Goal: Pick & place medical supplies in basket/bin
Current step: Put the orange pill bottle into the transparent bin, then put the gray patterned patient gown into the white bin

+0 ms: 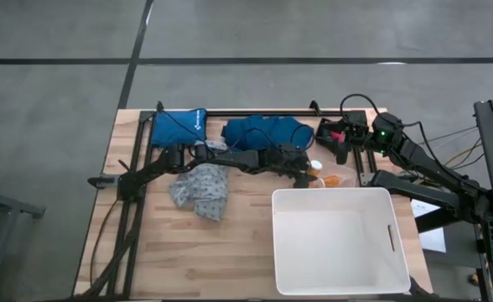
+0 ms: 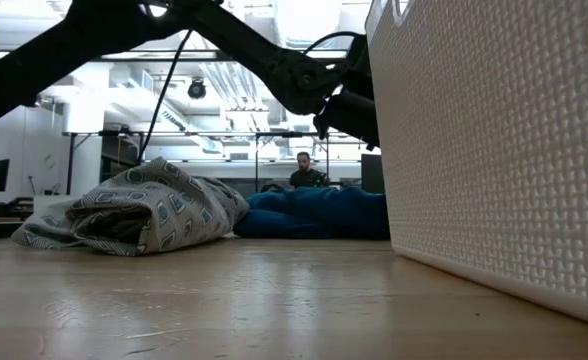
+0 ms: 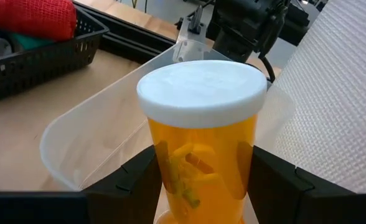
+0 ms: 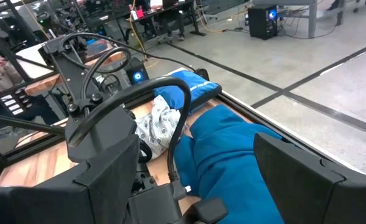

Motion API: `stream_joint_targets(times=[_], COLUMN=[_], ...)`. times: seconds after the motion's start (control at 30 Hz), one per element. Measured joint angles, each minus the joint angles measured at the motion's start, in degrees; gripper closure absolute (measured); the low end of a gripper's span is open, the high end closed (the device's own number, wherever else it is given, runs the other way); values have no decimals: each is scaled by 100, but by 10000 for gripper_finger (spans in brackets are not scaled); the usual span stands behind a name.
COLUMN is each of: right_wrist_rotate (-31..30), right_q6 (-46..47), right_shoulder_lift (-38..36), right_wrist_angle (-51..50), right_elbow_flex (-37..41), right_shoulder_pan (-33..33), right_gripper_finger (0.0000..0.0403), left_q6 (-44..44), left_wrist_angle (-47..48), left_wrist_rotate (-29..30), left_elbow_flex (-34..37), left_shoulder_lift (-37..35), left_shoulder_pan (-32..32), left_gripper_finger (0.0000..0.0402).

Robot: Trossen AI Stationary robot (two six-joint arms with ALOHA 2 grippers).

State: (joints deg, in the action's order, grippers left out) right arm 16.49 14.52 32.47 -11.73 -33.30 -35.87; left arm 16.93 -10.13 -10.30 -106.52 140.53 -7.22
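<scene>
The left claw (image 3: 198, 186) holds one orange pill bottle (image 3: 201, 134) just past the far edge of the one white tub (image 1: 339, 239). The right claw (image 1: 340, 144) hangs wide at the far right. Two blue cloths (image 1: 263, 134) and one patterned cloth (image 1: 200, 189) lie on the worktop (image 1: 196, 252).

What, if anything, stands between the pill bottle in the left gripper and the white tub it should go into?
Nothing visible does. The left gripper is shut on the orange pill bottle just beyond the white tub's far rim; only that wall must be cleared.

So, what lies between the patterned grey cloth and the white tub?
In the high view, only bare wooden table lies between the patterned grey cloth and the white tub.
</scene>
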Motion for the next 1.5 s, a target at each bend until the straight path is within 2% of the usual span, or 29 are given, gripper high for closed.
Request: stream_joint_targets(times=[0.37, 1.0, 1.5], right_wrist_rotate=[0, 0, 0], right_q6=[0, -1, 0], right_shoulder_lift=[0, 0, 0], right_wrist_angle=[0, 0, 0], right_elbow_flex=[0, -1, -1], right_shoulder_pan=[1, 0, 0], right_gripper_finger=[92, 92, 92], left_q6=[0, -20, -63], left_wrist_angle=[83, 85, 52], left_wrist_rotate=[-69, -88, -84], left_elbow_flex=[0, 0, 4], left_shoulder_lift=[-9, -11, -11], left_shoulder_pan=[1, 7, 7], left_gripper_finger=[189, 112, 105])
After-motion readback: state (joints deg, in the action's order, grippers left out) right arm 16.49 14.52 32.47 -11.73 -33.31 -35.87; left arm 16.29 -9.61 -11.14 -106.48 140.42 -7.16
